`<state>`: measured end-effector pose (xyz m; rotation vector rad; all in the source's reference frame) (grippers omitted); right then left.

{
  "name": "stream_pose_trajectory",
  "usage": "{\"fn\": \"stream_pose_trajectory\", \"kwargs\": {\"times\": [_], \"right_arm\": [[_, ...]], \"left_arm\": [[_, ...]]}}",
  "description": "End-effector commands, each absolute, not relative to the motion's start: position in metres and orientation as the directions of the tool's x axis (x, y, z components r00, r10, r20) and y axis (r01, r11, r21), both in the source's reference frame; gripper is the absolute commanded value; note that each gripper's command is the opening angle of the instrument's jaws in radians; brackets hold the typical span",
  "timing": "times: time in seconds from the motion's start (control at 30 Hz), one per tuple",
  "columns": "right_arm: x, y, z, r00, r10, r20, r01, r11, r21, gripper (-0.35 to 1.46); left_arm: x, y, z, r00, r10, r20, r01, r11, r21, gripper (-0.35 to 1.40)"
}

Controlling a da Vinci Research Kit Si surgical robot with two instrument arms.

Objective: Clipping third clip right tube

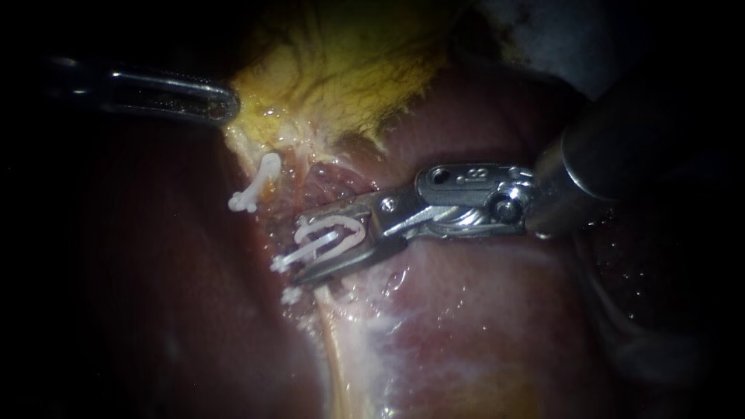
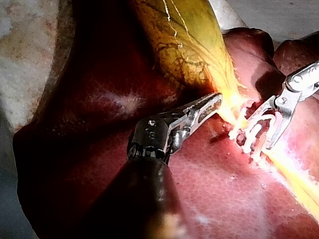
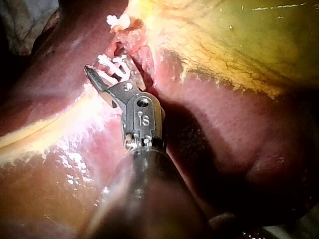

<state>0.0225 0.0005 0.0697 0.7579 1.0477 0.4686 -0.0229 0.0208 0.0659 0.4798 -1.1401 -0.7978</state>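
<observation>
**New clip poised at the tube below the gallbladder**

The right instrument (image 1: 303,248) has its jaws partly apart, with a white new clip (image 1: 330,233) seated between them and touching both. The left instrument (image 1: 225,103) has its jaws closed on the gallbladder (image 1: 341,70) at its yellow edge.

The tube (image 1: 322,182) runs away from the gallbladder's narrow end, and the new clip sits just beyond it. I cannot tell whether the tube already lies fully inside the clip's legs.

The clip looks light and stiff, and a knock against tissue could probably unseat it. The tube looks soft, wet and thin, so it is likely to slide or tear if dragged. The clip should go square across the bare stretch, not at an angle.

Room is tight. One set clip (image 1: 256,188) lies just beside the gallbladder, and another (image 1: 291,295) lies farther from it, with the new clip between them. The liver (image 1: 481,310) lies close under the jaws. The open side is away from the gallbladder, back along the right shaft.
</observation>
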Motion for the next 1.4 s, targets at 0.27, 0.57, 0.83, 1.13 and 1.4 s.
{"fn": "stream_pose_trajectory", "kwargs": {"times": [0.27, 0.57, 0.83, 1.13, 1.4], "right_arm": [[0.0212, 0.0008, 0.0689, 0.439, 0.673, -0.595, 0.009, 0.659, 0.752, 0.48], [0.0192, 0.0020, 0.0693, 0.431, 0.702, -0.566, -0.010, 0.631, 0.776, 0.49], [0.0185, 0.0029, 0.0711, 0.419, 0.723, -0.550, -0.016, 0.611, 0.791, 0.50], [0.0203, 0.0034, 0.0715, 0.263, 0.836, -0.481, 0.050, 0.486, 0.872, 0.52], [0.0222, 0.0031, 0.0711, 0.173, 0.887, -0.428, 0.192, 0.396, 0.898, 0.53]], "left_arm": [[-0.0228, 0.0208, 0.0659, 0.195, -0.767, 0.611, 0.311, 0.639, 0.703, -0.35], [-0.0227, 0.0207, 0.0659, 0.195, -0.767, 0.612, 0.311, 0.640, 0.703, -0.35], [-0.0227, 0.0208, 0.0659, 0.195, -0.767, 0.612, 0.311, 0.640, 0.703, -0.35], [-0.0227, 0.0208, 0.0659, 0.195, -0.767, 0.611, 0.311, 0.640, 0.703, -0.35], [-0.0227, 0.0208, 0.0659, 0.195, -0.767, 0.611, 0.311, 0.640, 0.703, -0.35]]}}
